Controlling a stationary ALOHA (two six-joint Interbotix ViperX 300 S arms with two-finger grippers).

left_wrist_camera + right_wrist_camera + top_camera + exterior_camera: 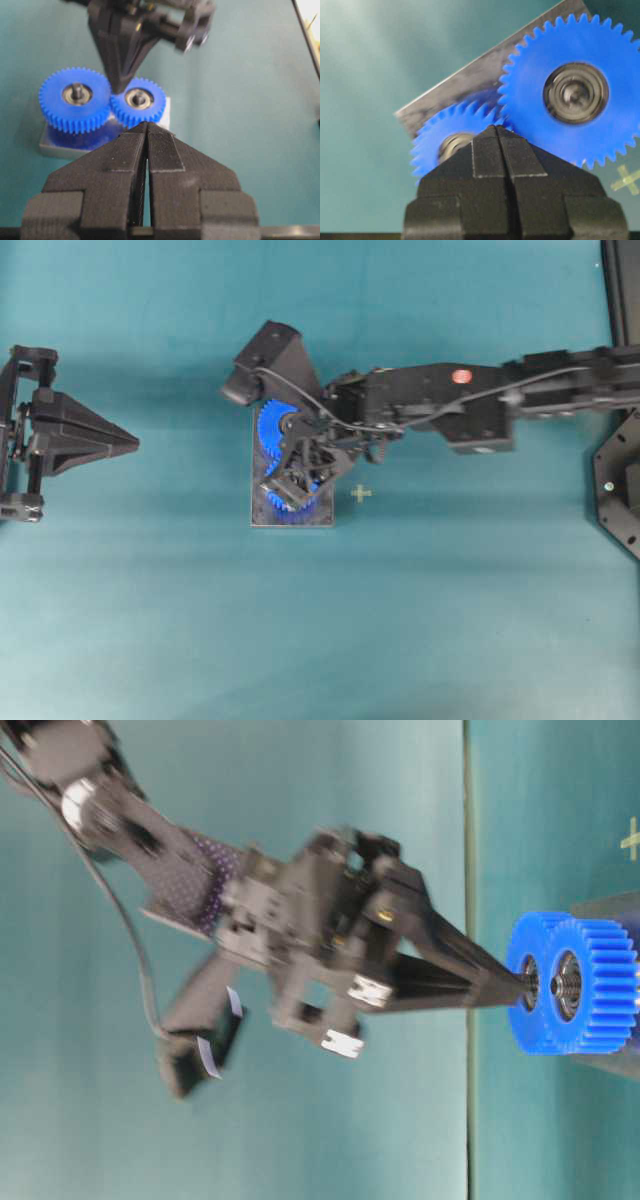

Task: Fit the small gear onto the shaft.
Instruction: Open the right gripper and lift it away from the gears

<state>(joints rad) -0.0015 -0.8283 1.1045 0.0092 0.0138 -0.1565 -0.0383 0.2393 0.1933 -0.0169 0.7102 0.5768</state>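
The small gear (pixel 138 101) sits flat on the plate (pixel 56 145), its teeth meshed with the large gear (pixel 75 105) beside it. The right gripper (pixel 119 86), fingers pressed together and empty, points at where the two gears meet. The left gripper (pixel 146 126) hangs closed, well apart, with bare table (pixel 450 620) around the plate's edges.
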